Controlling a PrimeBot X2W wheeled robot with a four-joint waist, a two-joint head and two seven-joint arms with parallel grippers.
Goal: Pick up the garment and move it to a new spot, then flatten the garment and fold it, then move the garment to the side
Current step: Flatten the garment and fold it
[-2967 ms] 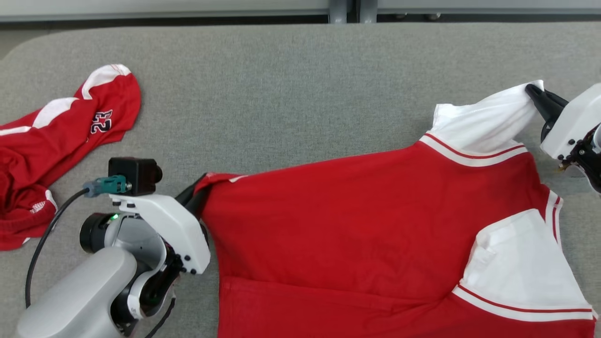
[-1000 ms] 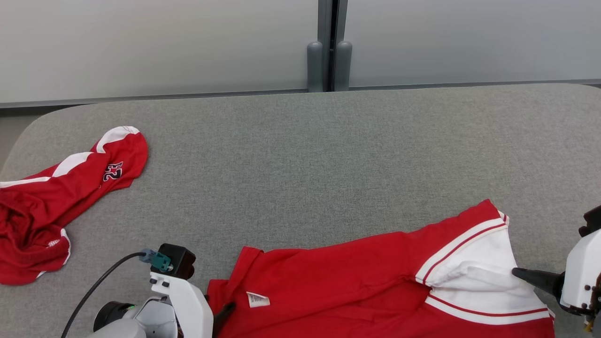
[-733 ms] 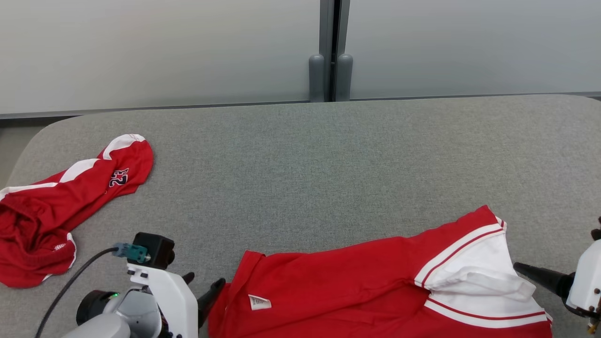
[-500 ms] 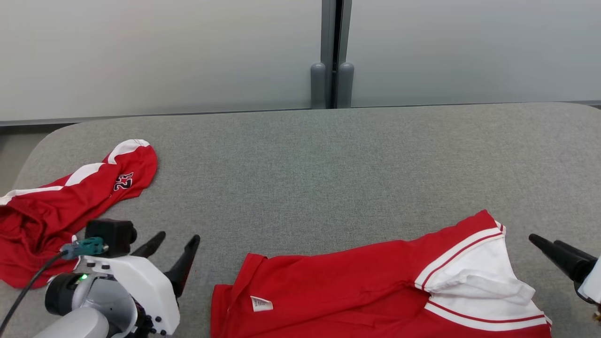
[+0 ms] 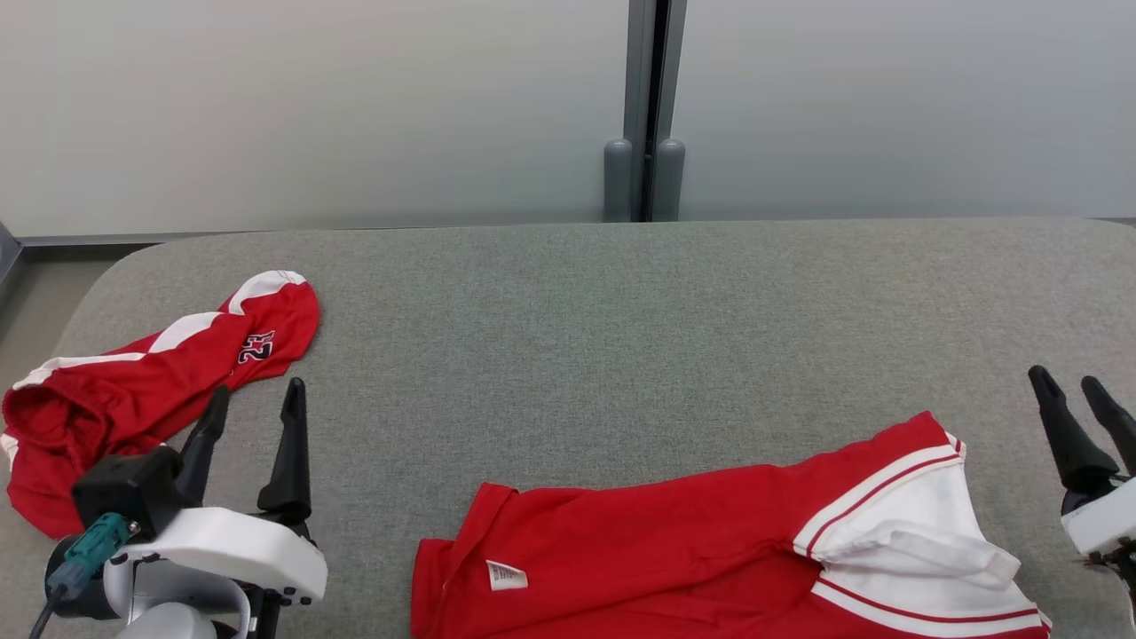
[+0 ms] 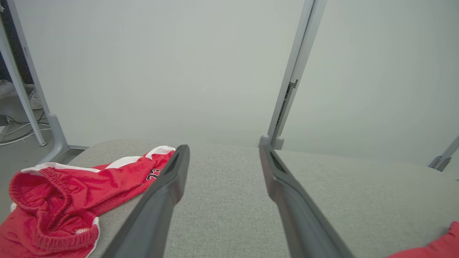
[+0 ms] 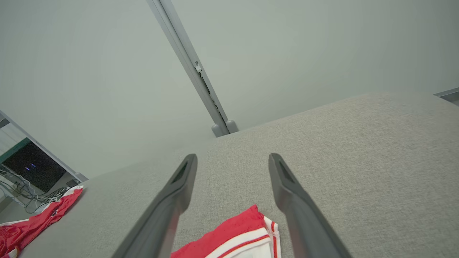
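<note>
Shirt (image 5: 657,550) looks half folded on the surface (image 5: 621,337), the left gripper (image 5: 256,390) and right gripper (image 5: 1063,377) wide open beside it, so more folding and moving aside seem left.

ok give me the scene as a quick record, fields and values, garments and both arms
surface: grey padded table
shirt: red with white sleeves, lying at the table's near edge, white label showing
shorts: red and white, crumpled at the table's left end
left gripper: jaws open, holding nothing, between shorts and shirt
right gripper: jaws open, holding nothing, right of the shirt's white sleeve
</note>
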